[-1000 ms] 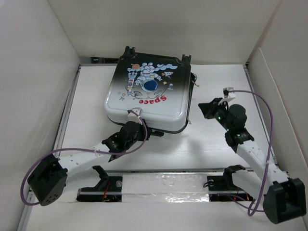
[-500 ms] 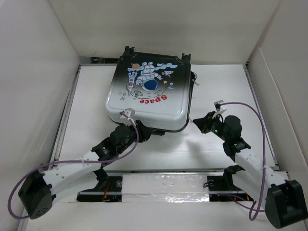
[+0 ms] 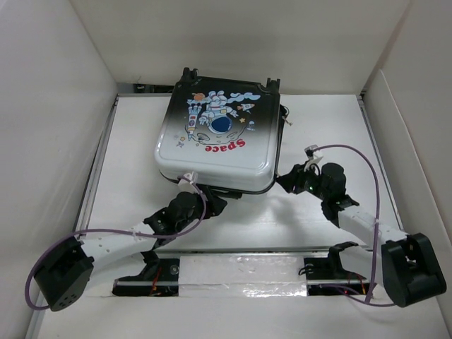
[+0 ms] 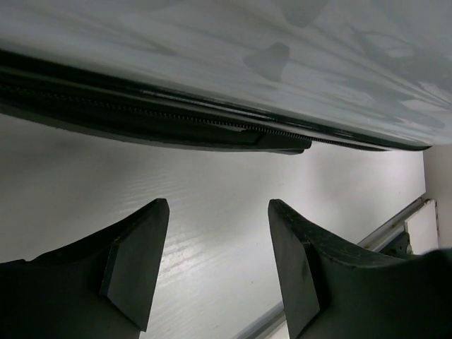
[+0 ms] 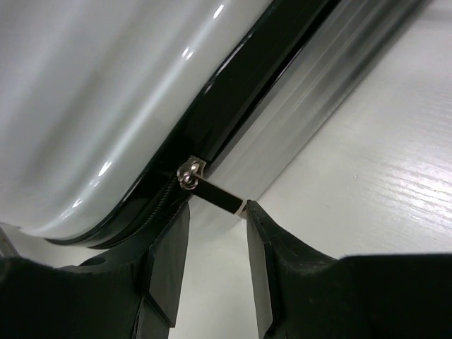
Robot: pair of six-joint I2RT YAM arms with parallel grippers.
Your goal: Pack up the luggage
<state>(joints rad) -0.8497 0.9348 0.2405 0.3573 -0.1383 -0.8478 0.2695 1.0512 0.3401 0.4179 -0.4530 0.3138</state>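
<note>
Luggage lies on white table, white walls around — left gripper spread, right gripper spread astride zipper pull.

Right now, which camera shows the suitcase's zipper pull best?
The right wrist view: the zipper pull hangs off the luggage seam, just ahead of the open right claw. The left wrist shows only zipper teeth; the top view is too small to tell.

From above the near edge we look down across the whole worktop. Our wrist cameras sit low, very close to the luggage, facing its near rim, which all views share.
</note>
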